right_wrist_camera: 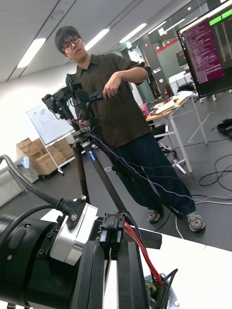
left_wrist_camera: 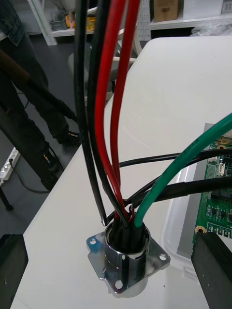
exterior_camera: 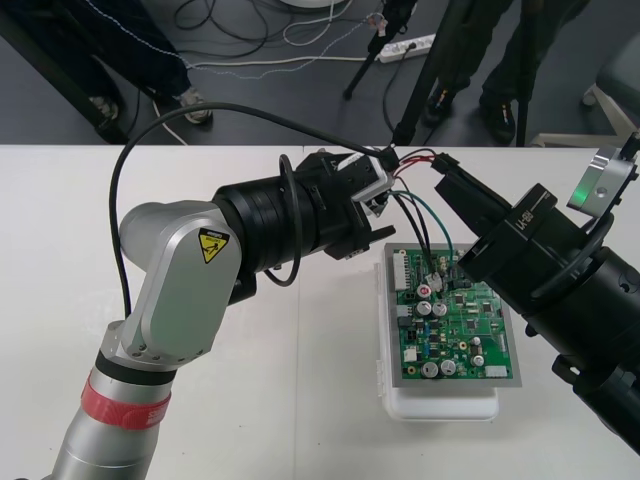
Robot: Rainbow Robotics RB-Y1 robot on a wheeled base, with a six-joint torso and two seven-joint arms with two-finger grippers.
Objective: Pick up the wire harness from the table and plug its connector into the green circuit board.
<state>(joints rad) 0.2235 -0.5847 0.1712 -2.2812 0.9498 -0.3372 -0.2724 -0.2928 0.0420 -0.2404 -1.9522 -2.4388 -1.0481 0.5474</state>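
Note:
My right gripper (exterior_camera: 441, 166) is above the far edge of the green circuit board (exterior_camera: 455, 325), shut on the harness's small black plug (right_wrist_camera: 111, 233). In the right wrist view the plug sits between the fingertips of the right gripper (right_wrist_camera: 115, 247). Red and black wires (exterior_camera: 412, 205) loop from the plug to the round metal socket (left_wrist_camera: 125, 260). The socket hangs between the wide-apart fingers (left_wrist_camera: 212, 258) of my open left gripper (left_wrist_camera: 113, 244). In the front view the left gripper (exterior_camera: 377, 193) is just left of the board's far corner, close to the right gripper.
The board lies on a white base (exterior_camera: 440, 408) right of the table's middle. My left arm (exterior_camera: 190, 290) stretches across the table's left half, with a black cable arching over it. The table's far edge lies just beyond both grippers.

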